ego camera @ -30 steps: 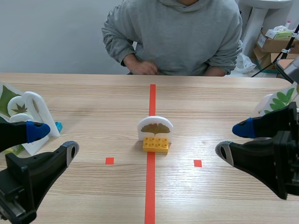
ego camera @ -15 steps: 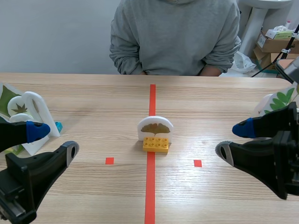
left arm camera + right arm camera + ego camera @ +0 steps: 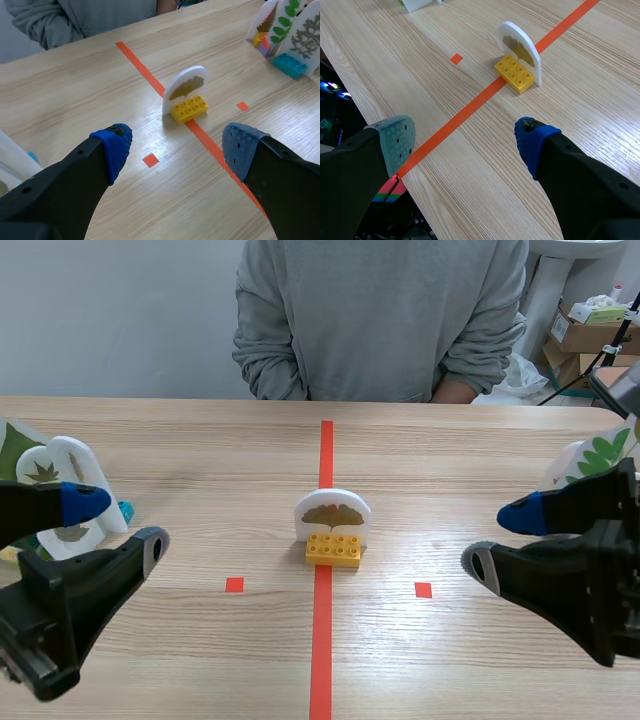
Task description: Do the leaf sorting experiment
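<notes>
At the tabletop's (image 3: 200, 460) middle, a leaf card (image 3: 332, 514) is standing upright in a yellow brick (image 3: 334, 549) on the tape line (image 3: 322, 640), probably so that either arm can reach it. Toward the near edge, the left gripper (image 3: 118, 523) and right gripper (image 3: 500, 540) are hanging on either side of the line, fingers partly open and holding nothing. The left cards (image 3: 62, 475) and right cards (image 3: 590, 460) are standing at the side edges, likely as the two groups awaiting this one.

Person (image 3: 380, 310) in grey hoodie across wooden table (image 3: 180, 450), cardboard boxes (image 3: 585, 335) beyond its far corner
</notes>
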Motion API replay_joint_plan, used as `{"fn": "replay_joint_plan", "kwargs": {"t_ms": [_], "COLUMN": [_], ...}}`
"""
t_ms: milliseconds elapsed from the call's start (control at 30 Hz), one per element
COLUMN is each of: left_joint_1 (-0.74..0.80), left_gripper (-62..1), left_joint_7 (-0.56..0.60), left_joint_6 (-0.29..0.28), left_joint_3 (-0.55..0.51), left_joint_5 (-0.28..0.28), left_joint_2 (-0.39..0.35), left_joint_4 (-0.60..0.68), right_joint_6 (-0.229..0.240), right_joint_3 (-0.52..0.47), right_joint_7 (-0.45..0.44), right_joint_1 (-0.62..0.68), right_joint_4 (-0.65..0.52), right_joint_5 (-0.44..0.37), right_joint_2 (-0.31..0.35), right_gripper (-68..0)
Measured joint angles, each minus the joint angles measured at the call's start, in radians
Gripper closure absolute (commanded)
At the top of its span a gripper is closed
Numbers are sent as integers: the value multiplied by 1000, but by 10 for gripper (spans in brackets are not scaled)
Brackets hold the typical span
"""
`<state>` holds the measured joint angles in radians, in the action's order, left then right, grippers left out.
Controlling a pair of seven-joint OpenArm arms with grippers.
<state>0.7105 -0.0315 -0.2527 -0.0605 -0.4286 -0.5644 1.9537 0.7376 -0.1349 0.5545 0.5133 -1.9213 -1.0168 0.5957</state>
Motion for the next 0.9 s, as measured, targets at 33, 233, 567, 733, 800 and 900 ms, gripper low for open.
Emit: {"fn": "replay_joint_plan", "kwargs": {"t_ms": [33,233,567,733,800,900], "left_joint_1": [-22,-148,-443,-611,-674,-766], "left_gripper": [-407,-407,-407,-407,-407,-407], "left_joint_7": [2,28,35,43,43,44], "left_joint_6": [-5,-39,-85,-85,-85,-85], "left_joint_3": [5,72,301,457,510,580], "left_joint_5": [0,1,1,2,2,9], "left_joint_2": [-14,-84,-143,-142,-135,-114], "left_joint_4": [-16,-128,-347,-475,-525,-604], "right_joint_6": [0,0,0,0,0,0], "right_joint_3": [0,0,0,0,0,0], "right_joint_7": [0,-3,-3,-3,-3,-3], "right_joint_1": [0,0,0,0,0,0], "right_joint_4": [0,0,0,0,0,0], "right_joint_5": [0,0,0,0,0,0], "right_joint_2": [0,0,0,0,0,0], "right_gripper": [-411,-411,-411,-411,-411,-411]}}
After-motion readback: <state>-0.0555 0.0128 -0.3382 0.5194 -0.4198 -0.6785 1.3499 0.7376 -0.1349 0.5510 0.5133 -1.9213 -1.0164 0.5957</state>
